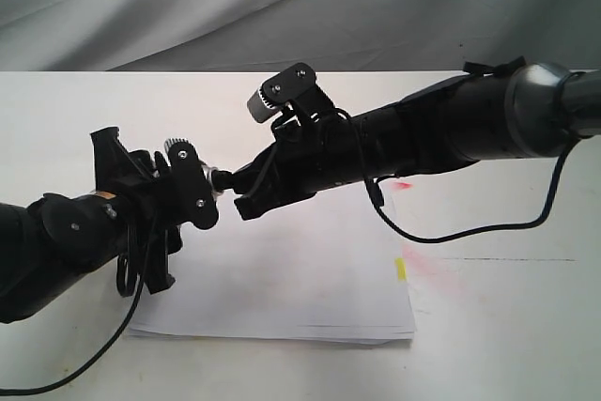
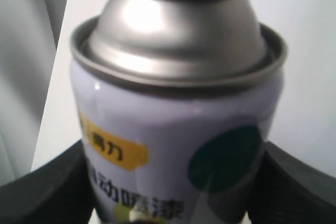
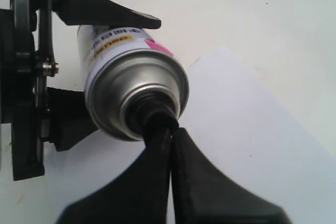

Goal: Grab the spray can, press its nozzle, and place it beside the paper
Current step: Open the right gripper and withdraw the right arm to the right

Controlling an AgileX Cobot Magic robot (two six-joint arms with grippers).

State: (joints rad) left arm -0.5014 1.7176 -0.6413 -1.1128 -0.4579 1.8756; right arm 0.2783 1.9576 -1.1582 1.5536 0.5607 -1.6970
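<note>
My left gripper is shut on the spray can and holds it on its side above the paper. The black fingers clamp the lavender label on both sides. The can's silver dome points toward my right gripper, which is shut, its joined tips touching the black nozzle. In the exterior view only the can's silver top shows, between the two grippers. The paper also lies under the can in the right wrist view.
The white stack carries a small yellow mark at its right edge. Pink stains mark the table to its right. A black cable hangs from the right arm over the paper. Grey cloth backs the table.
</note>
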